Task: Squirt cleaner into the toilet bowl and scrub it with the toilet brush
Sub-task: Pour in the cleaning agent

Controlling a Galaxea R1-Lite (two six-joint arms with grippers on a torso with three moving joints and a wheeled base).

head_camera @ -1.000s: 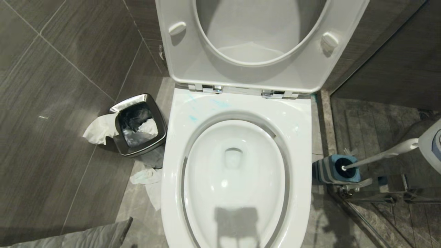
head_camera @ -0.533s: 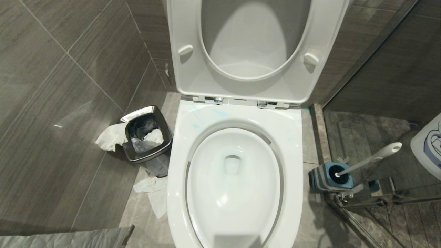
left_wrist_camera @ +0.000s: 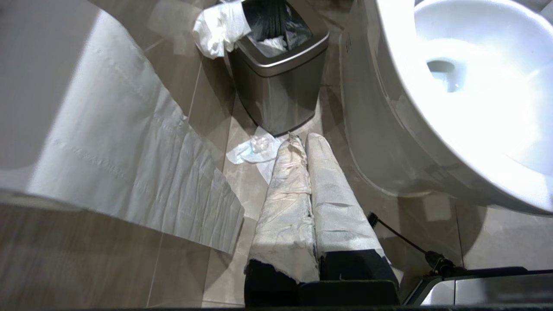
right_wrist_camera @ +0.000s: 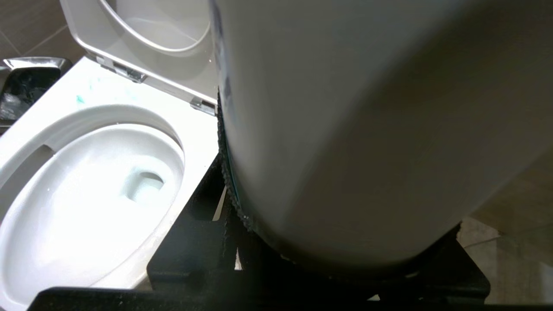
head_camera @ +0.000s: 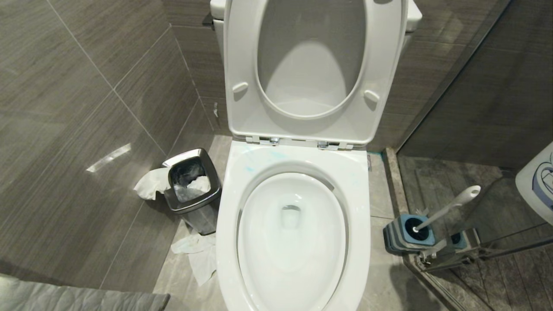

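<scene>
The white toilet bowl (head_camera: 359, 203) stands in the middle of the head view, seat and lid up. Faint turquoise cleaner (head_camera: 249, 167) smears its back left rim, and the same cleaner (right_wrist_camera: 80, 99) shows in the right wrist view. The toilet brush (head_camera: 449, 207) leans in its blue-and-grey striped holder (head_camera: 404, 235) on the floor to the right of the bowl. My right gripper (right_wrist_camera: 345, 181) is shut on a large white bottle (right_wrist_camera: 367, 86). That bottle (head_camera: 538, 185) pokes in at the head view's right edge, above the brush. My left gripper (left_wrist_camera: 302, 140), its fingers wrapped in white, is shut and empty, low beside the bowl.
A square steel waste bin (head_camera: 192, 190) with crumpled tissue stands left of the toilet, and more tissue (head_camera: 196, 255) lies on the floor beside it. A glass shower partition (head_camera: 475, 252) runs just behind the brush holder. A hanging sheet of toilet paper (left_wrist_camera: 129, 151) is close to my left gripper.
The whole head picture has shifted: the camera has drawn up and back, so the toilet looks smaller and more of the lid shows. The bottle stays at the right edge.
</scene>
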